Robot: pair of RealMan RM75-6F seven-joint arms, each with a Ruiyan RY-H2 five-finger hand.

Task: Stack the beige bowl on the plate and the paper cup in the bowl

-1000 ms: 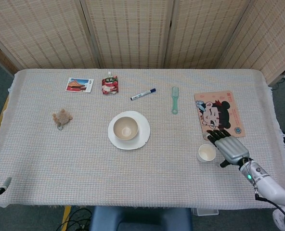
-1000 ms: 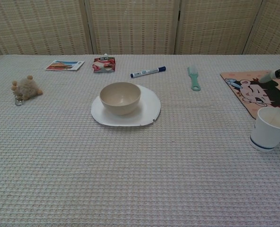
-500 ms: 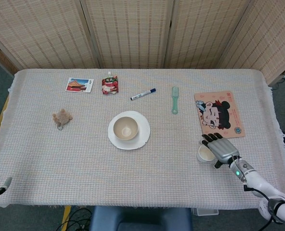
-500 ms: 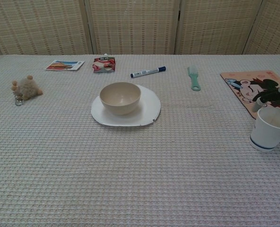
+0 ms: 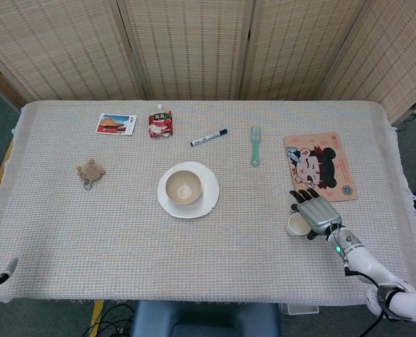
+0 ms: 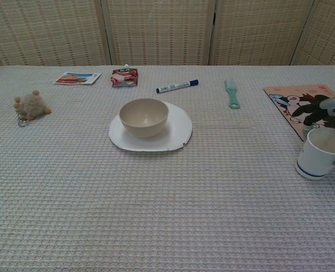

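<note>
Cup point(image 6: 321, 158): upright on the table, right hand point(image 5: 316, 213) around its side, grasp unclear. Bowl point(image 5: 183, 187) on plate point(image 5: 206, 202). Risk: loose hold tips cup over.

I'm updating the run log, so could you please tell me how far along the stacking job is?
Done: the beige bowl sits on the plate. In hand: the right hand is around the paper cup, which still stands upright on the table. Left: carrying the cup into the bowl.
</note>
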